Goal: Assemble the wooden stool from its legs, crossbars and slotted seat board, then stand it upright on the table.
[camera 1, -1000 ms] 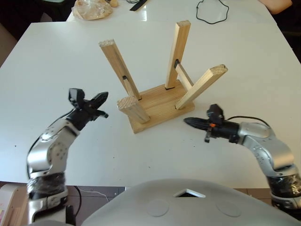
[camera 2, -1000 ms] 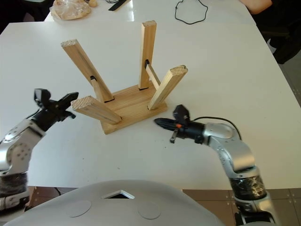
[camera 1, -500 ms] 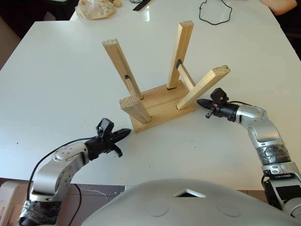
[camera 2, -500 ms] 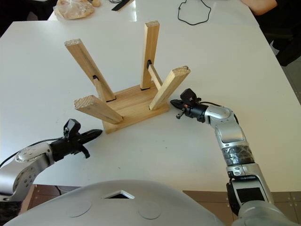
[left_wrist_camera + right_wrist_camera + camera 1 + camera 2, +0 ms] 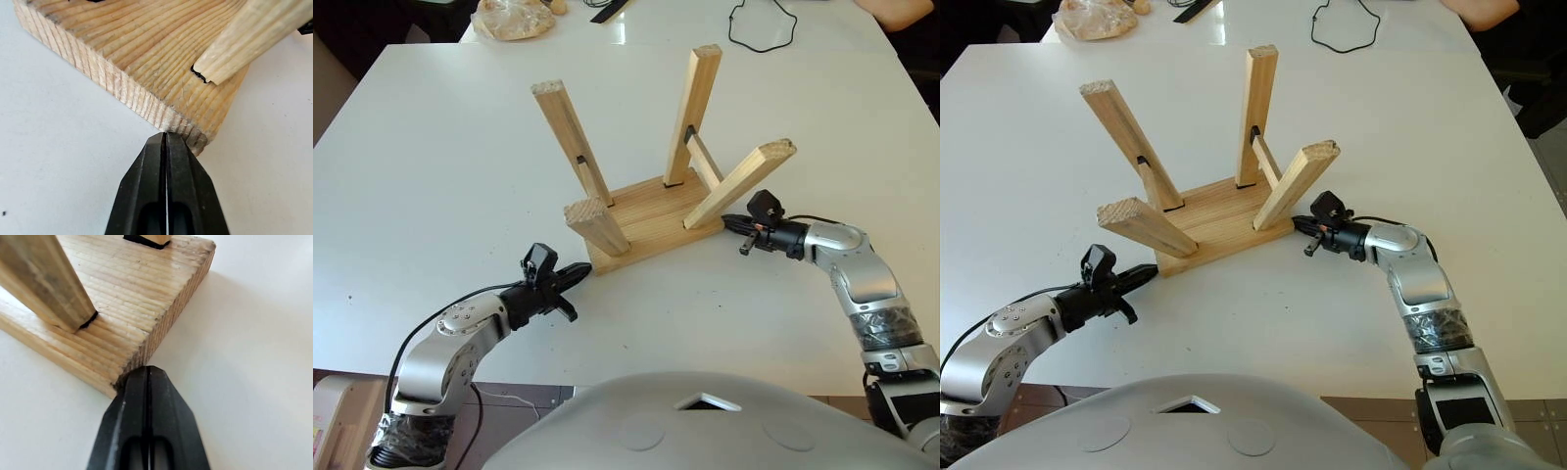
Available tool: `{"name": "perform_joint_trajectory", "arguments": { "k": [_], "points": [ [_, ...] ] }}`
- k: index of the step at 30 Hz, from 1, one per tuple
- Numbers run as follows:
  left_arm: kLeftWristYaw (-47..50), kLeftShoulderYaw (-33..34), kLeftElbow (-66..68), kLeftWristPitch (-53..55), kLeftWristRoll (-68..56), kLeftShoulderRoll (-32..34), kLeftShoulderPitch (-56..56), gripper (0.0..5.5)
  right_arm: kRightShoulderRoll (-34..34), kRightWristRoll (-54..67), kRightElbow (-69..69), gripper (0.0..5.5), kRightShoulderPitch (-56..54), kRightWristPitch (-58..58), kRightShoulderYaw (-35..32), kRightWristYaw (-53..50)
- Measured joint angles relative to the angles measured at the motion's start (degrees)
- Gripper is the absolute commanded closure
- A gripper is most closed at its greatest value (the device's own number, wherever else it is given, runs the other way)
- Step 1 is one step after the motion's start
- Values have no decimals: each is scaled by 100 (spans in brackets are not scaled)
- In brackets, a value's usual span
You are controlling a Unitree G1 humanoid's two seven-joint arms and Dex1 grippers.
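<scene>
The stool [image 5: 646, 201] sits inverted mid-desk [image 5: 431, 147], seat board [image 5: 641, 223] flat, legs [image 5: 570, 132] upward; the wood looks stiff and light, best held by the board's edges, as slotted legs may loosen; the left end effector [image 5: 579, 273] and right end effector [image 5: 727, 221], both closed and empty, have moved in to opposite board corners.

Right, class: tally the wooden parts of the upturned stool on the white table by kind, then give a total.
Pale square-section wooden legs: 4
Thin wooden crossbars: 2
Flat slotted wooden seat board: 1
Total: 7
</scene>
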Motion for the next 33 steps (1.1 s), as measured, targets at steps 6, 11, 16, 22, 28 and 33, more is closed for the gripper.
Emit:
{"name": "perform_joint_trajectory", "arguments": {
  "k": [6,11,16,22,28,33],
  "points": [
    [9,-97,584,-173,380,43,-691,548,-327,225,-1271,550,1047,381,-135,1],
    [19,-86,395,-236,447,58,-455,548,-436,300,-1832,550,1527,590,-207,-53],
    [-24,86,-161,-35,205,133,86,548,-573,461,-2170,550,1831,812,-374,-91],
    [-491,822,-1206,283,-512,571,1056,548,-1222,1188,-3116,550,2674,967,-1141,593],
    [-646,1688,-1749,552,-1362,888,930,548,-1542,1927,-3567,550,2538,1080,-1929,846],
    [-430,1761,-1775,740,-1449,964,218,548,-1574,2005,-3480,550,1941,1157,-2034,801]
  ]
}}
